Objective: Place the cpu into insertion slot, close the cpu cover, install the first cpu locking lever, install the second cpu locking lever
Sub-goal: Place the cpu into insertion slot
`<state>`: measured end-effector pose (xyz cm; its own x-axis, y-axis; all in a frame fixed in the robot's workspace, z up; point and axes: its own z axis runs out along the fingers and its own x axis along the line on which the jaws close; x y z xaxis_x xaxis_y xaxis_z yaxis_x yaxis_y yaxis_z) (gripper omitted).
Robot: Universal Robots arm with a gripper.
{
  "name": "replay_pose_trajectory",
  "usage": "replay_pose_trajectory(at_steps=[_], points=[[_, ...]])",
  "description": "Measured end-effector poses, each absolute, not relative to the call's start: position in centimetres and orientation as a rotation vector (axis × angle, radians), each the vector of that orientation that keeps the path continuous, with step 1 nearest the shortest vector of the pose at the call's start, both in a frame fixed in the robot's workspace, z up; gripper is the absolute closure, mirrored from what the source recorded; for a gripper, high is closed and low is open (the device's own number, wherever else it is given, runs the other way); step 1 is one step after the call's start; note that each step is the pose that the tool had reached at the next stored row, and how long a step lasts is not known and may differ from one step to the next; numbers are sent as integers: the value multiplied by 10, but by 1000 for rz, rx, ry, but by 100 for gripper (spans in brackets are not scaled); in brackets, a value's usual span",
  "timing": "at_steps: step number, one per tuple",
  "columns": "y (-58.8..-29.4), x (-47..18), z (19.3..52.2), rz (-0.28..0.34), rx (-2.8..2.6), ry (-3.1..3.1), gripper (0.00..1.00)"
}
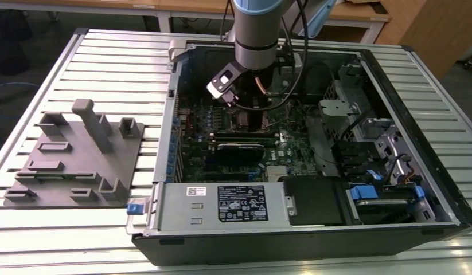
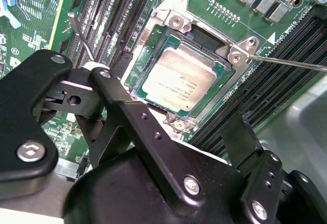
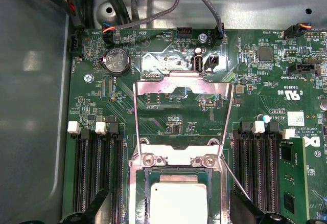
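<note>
We found the cpu [image 2: 179,81] lying flat in the slot [image 2: 145,47], near the middle of the board [image 3: 92,106], between its two banks of memory slots [image 3: 97,173]. The cover [image 3: 181,83] was swung back off the slot on its hinge, so the chip's face lay bare; how steeply it stood we could not tell. One lever [image 2: 291,64] stuck out free from a corner of the slot, and the other lever [image 2: 79,34] stood loose at the opposite side. The gripper [image 2: 179,93] hung just over the chip, its fingers [image 2: 120,68] spread with nothing between them.

We judged the placing done and the closing of the cover to be the step in hand. That, in our view, called for the frame to come down square over the chip without shifting it, with both levers out of its path.

As for writing, the chip's face bore faint grey print, the board had white lettering, and the box [image 1: 220,206] along the case's [image 1: 297,246] near edge in the exterior view carried a black label. We read none of it off.
</note>
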<state>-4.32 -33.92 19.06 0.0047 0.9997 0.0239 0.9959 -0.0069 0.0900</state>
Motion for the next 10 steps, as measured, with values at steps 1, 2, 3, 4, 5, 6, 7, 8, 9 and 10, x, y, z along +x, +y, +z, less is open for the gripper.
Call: replay_pose_trajectory(at_steps=[1,2,3,4,5,6,7,8,9,10], points=[[-339,-42,191,124,2193,2180,1],[-339,-41,191,124,2193,2180,1],[-339,-41,191,124,2193,2180,1],[-339,-41,191,124,2193,2180,1],[-339,-41,191,124,2193,2180,1],[-339,-41,191,124,2193,2180,1],[-339,-41,191,124,2193,2180,1],[-339,-41,191,124,2193,2180,1],[-339,-41,191,124,2193,2180,1],[-339,-41,191,124,2193,2180,1]])
